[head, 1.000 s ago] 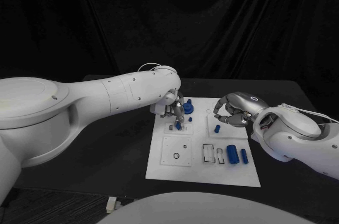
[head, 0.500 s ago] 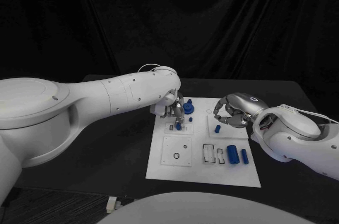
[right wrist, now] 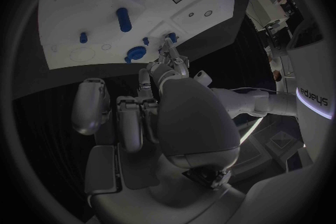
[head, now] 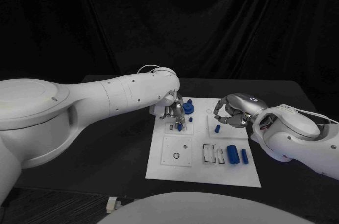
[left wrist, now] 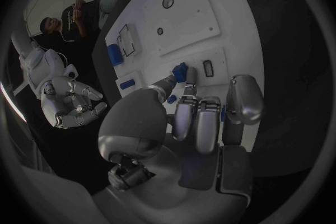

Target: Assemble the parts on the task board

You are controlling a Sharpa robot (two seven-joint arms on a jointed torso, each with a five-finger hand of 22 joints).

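Task board (head: 185, 170) carries blue parts (head: 237, 154); left hand (head: 174, 112) pinches one, right hand (head: 233, 113) curled, holding nothing.

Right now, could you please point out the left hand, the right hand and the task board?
left hand (head: 174, 111), head view, fingers above the board.
right hand (head: 233, 113), head view, curled fingers.
task board (head: 205, 172), head view, bare near edge.

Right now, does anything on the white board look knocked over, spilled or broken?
Nothing stands out. The task board lies flat and square on the table, and two blue cylinders lie neatly side by side near its right edge.
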